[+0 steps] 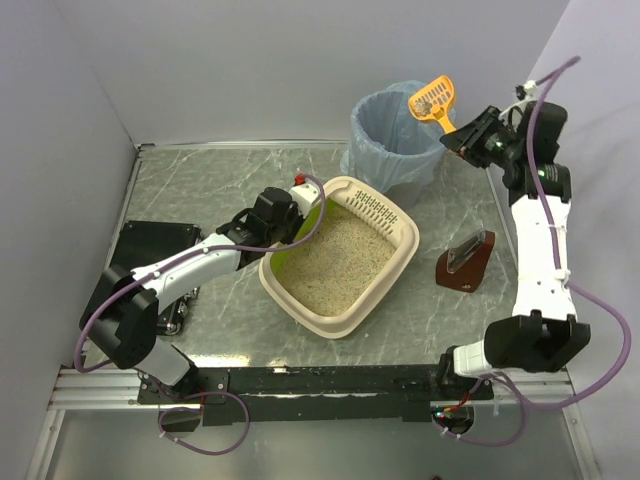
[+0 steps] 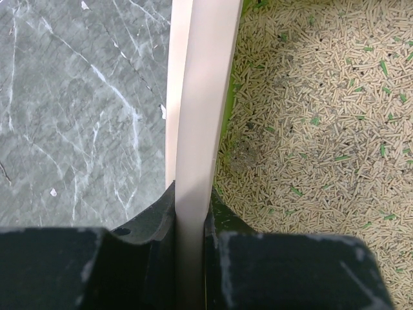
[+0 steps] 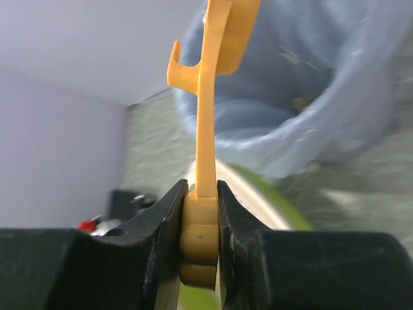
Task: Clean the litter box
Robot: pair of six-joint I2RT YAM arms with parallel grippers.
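No text, label or number can be read anywhere.

Soft, even light from above leaves only faint shadows on my table [image 1: 200, 190]. My left wrist view is crisp, the litter box [image 2: 200, 129] rim glaring pale; my right blurs the blue bag [image 3: 310, 97].

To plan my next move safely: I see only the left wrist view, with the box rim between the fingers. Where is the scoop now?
Observer: The right gripper is shut on the handle of the orange scoop.
Operator: Is it over the litter?
Observer: No, its head is by the rim of the blue bin, behind the litter box.
Operator: Is anything else near?
Observer: A dark red stand sits right of the box, apart from it.
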